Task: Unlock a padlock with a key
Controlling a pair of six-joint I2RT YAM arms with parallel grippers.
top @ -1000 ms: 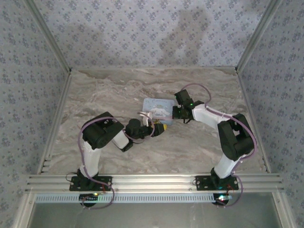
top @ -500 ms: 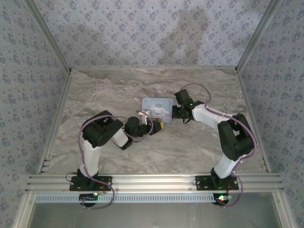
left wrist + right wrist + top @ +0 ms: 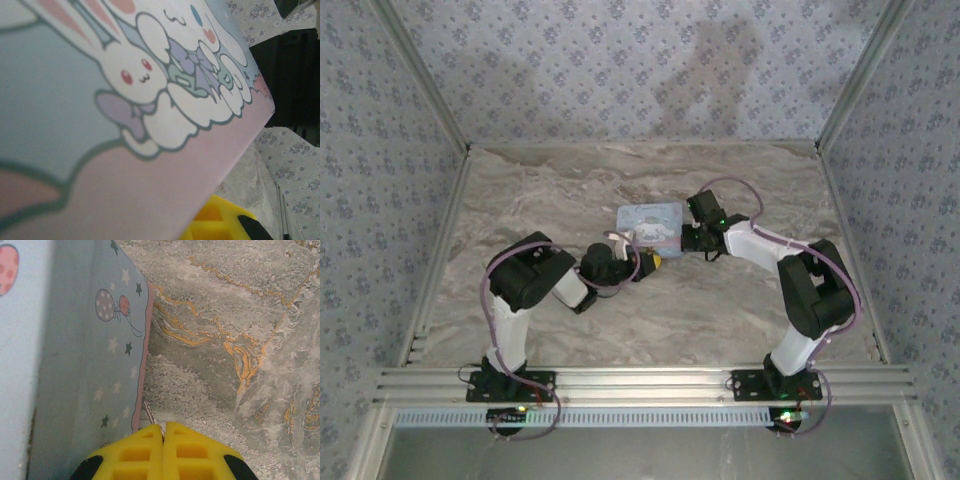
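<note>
My right gripper [image 3: 163, 436] is shut on a thin metal key [image 3: 149, 413], whose blade pokes out beside the lower edge of a pale blue cartoon tin [image 3: 75, 365]. From above, the right gripper [image 3: 688, 238] sits at the right side of the tin [image 3: 650, 220], and my left gripper [image 3: 648, 262] sits at the tin's near edge. In the left wrist view the tin's bunny lid [image 3: 100, 125] is very close, with one yellow finger [image 3: 220, 225] showing under its edge, so how the left jaws stand is hidden. The padlock is hidden.
The tin rests on a marbled tabletop [image 3: 570, 190] boxed in by patterned walls. An aluminium rail [image 3: 640, 382] runs along the near edge by the arm bases. Open tabletop lies to the left and at the back.
The left gripper has pulled a little left and closer to the tin's near edge. The tin has shifted slightly away and left. The right gripper has stayed put with the key.
</note>
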